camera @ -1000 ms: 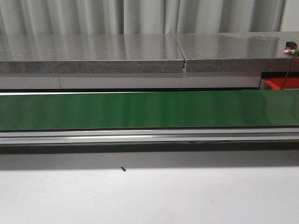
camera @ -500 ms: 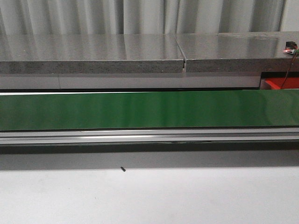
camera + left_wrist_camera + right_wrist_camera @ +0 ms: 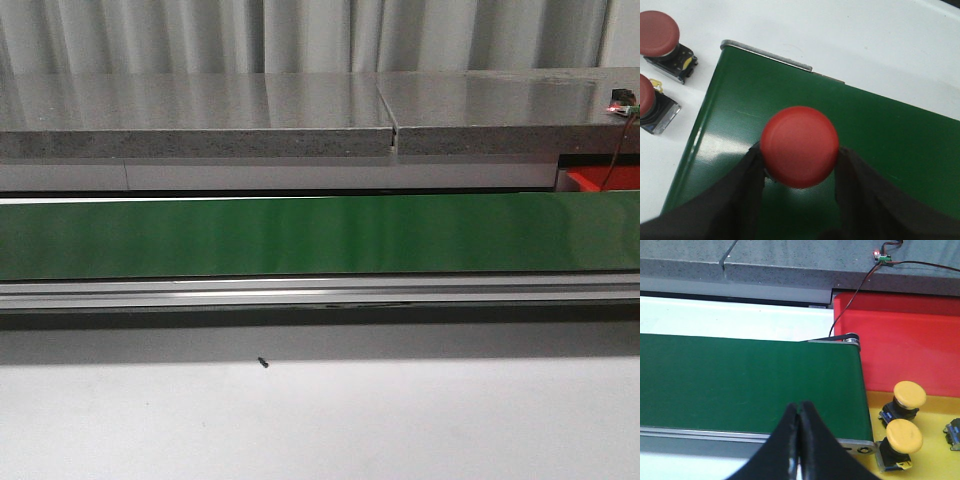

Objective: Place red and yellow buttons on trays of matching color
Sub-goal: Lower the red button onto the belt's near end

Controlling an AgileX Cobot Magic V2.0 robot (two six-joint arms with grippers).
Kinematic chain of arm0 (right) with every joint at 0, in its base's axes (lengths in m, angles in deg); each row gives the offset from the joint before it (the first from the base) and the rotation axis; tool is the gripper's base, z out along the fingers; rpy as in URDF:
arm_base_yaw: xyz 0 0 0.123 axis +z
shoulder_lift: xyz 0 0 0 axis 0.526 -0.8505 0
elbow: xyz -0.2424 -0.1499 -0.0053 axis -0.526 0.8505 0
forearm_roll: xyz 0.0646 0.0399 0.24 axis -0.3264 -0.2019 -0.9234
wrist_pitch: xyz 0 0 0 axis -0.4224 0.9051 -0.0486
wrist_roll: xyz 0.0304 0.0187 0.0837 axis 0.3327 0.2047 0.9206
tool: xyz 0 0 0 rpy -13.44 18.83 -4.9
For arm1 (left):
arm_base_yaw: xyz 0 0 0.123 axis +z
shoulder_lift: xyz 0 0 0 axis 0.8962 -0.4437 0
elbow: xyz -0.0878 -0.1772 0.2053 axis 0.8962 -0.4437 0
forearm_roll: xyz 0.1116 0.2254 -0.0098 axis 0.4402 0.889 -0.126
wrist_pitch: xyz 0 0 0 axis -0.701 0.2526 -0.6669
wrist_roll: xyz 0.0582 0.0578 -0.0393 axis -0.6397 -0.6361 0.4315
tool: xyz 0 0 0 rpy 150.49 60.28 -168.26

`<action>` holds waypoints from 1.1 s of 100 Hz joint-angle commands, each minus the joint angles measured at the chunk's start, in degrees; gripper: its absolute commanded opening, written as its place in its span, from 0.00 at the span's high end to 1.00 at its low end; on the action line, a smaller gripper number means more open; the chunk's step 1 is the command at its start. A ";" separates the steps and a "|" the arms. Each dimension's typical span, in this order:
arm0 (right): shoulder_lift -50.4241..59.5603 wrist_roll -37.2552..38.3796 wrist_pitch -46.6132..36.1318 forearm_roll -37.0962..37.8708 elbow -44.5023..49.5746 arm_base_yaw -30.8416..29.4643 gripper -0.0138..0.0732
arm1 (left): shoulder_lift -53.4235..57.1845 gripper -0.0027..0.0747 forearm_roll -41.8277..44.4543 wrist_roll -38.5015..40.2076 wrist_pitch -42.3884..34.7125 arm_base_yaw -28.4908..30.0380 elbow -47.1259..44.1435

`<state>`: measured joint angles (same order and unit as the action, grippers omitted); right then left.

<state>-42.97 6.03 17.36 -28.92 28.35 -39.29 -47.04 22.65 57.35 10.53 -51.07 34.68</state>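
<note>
The green conveyor belt [image 3: 320,235] runs right across the front view, with the grey stone counter [image 3: 200,115] behind it. At the belt's far right end sits the red tray [image 3: 900,340], next to the yellow tray [image 3: 935,450], which has at least three buttons [image 3: 909,395] [image 3: 904,436] in it. The left gripper [image 3: 800,167] is pinching a red button [image 3: 800,146] over the belt's corner; two more red buttons [image 3: 659,32] [image 3: 646,97] sit on the white table [image 3: 865,40] just off it. The right gripper [image 3: 799,415] has its fingers pressed together, holding nothing.
</note>
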 commanded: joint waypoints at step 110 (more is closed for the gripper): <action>0.03 -0.57 -4.07 -0.70 -1.48 0.13 0.92 | 8.12 0.27 -3.52 4.42 0.32 11.29 8.02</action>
<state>-42.97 6.03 17.36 -28.92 28.35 -39.29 -39.92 20.51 59.88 12.96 -42.46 39.59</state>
